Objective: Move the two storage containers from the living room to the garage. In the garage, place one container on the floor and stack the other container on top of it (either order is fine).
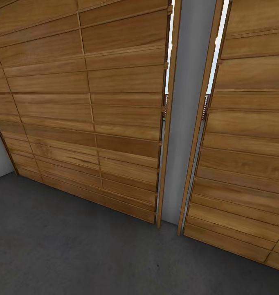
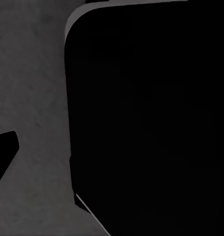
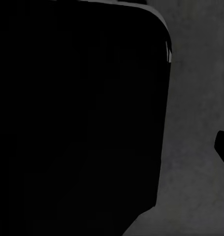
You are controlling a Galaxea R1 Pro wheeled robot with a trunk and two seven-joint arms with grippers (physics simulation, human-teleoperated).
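Facing the slatted wooden garage doors [image 1: 86, 106] above dark grey concrete floor [image 1: 66, 246], with no orange-red bin visible and gripper state impossible to tell, driving on risks bumping those doors.

Wooden doors [image 1: 86, 110]; rough matt floor [image 1: 66, 246]

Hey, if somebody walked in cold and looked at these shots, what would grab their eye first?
Two big wooden slatted doors span the head view, with a plain grey wall strip between them. Below them lies the dark grey concrete floor. In both wrist views a large black shape covers much of that same rough floor.
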